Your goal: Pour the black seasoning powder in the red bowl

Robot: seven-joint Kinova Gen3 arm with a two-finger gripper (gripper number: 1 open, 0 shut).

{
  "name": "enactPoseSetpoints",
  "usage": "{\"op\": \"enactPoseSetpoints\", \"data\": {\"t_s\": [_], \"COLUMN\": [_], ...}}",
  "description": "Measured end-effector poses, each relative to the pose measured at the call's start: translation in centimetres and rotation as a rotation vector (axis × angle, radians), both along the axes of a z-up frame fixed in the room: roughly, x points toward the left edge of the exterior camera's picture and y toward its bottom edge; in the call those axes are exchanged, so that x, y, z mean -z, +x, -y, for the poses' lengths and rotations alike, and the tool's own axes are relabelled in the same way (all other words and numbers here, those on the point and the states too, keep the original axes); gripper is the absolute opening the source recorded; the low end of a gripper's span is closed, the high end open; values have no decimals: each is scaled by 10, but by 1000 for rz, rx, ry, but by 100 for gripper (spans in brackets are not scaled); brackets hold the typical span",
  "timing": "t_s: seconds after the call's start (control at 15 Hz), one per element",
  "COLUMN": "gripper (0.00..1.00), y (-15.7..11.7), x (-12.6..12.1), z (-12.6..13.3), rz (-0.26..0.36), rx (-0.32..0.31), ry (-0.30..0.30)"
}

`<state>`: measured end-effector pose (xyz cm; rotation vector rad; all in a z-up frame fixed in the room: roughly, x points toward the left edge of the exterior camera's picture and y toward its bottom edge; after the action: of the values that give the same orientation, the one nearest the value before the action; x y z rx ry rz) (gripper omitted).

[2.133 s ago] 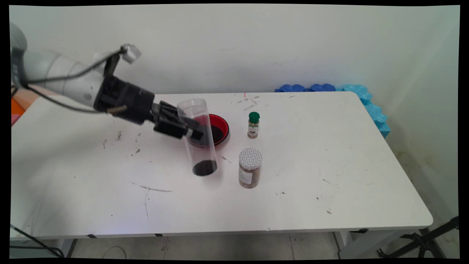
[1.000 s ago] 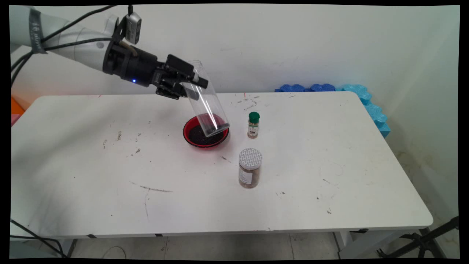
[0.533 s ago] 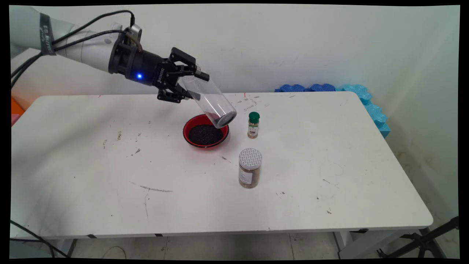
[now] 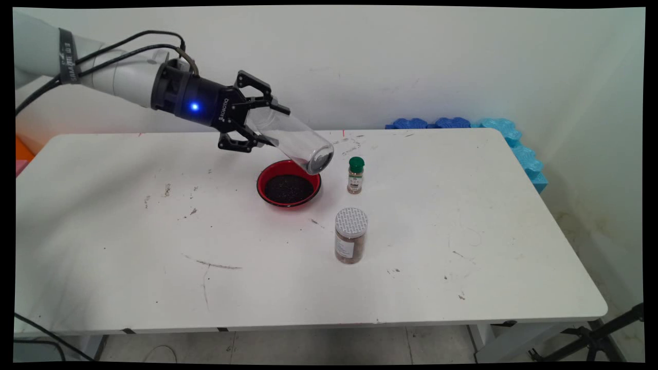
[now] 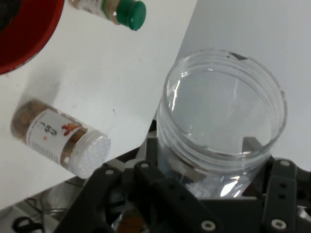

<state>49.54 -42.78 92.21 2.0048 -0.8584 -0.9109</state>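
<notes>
Clear jar (image 4: 294,141): a see-through plastic cylinder in my grasp, lifted off the desk and tipped far over; its base points down and to the right, just above the far right rim of the red bowl; in the hand view (image 5: 221,114) its open rim faces toward me and the inside looks bare, with only glints on the wall

My pincer (image 4: 267,123): closed on the clear jar near its mouth, one finger above and one below; my wrist comes in from the upper left, with a blue light lit on the black housing

Red bowl (image 4: 264,177): sits on the desk right under the jar's base; dark grains fill its bottom; only a curved red edge shows in the hand view (image 5: 34,39)

Small green-capped bottle (image 4: 355,175): upright, just right of the bowl and apart from it; brownish contents, a label I cannot read

White-lidded spice jar (image 4: 351,235): upright, nearer the camera than the green-capped bottle; brown contents, pale label, perforated lid

Desk (image 4: 462,216): white, scuffed with dark marks and specks

Blue foam pieces (image 4: 514,141): along the far right edge of the desk, against the wall
</notes>
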Motion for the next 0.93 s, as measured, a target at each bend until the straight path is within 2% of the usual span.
{"op": "enactPoseSetpoints", "data": {"t_s": [0.4, 0.93], "gripper": [0, 0], "y": [7, 0], "x": [11, 19], "z": [-3, -5], "rz": [-105, -243], "rx": [-109, -191], "ry": [181, 356]}}
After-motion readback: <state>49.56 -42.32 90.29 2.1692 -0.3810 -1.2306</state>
